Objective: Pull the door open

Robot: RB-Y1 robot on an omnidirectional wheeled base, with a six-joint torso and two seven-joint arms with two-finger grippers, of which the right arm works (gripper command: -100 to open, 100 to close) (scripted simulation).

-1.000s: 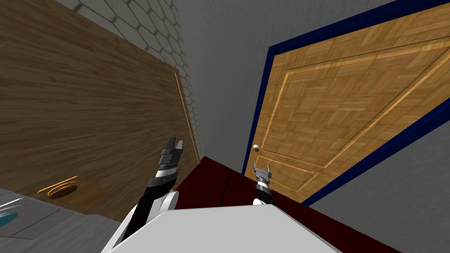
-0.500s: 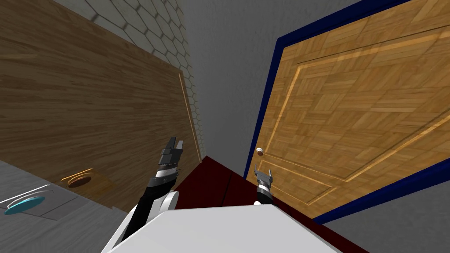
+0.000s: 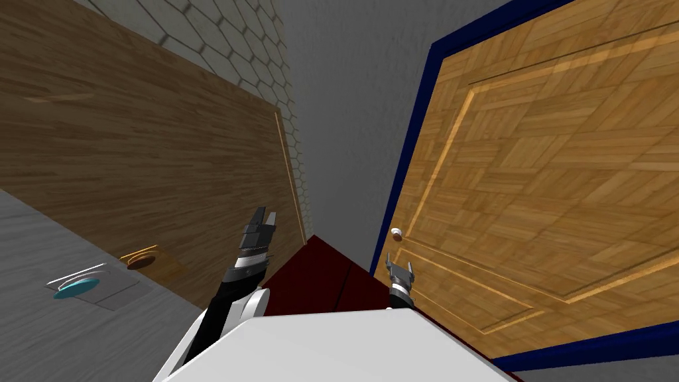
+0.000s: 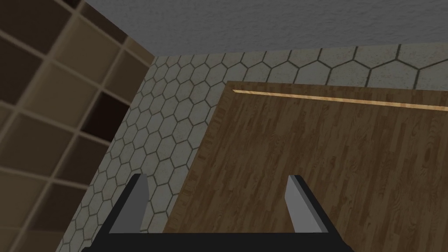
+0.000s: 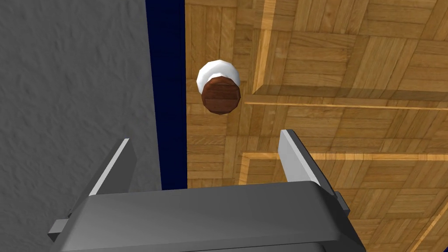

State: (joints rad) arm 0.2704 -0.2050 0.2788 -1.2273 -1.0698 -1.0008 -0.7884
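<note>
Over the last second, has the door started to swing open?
No. The door still sits flush in its blue frame; the whole view shifted because I moved closer.

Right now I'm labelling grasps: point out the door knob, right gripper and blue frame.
door knob (image 5: 221, 94): right wrist view, brown front face.
right gripper (image 5: 204, 136): right wrist view, between open fingertips.
blue frame (image 5: 168, 87): right wrist view, strip beside knob.

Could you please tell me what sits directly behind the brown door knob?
A white round base, set on the wooden door beside its dark blue frame. Whatever lies beyond the door is hidden.
</note>
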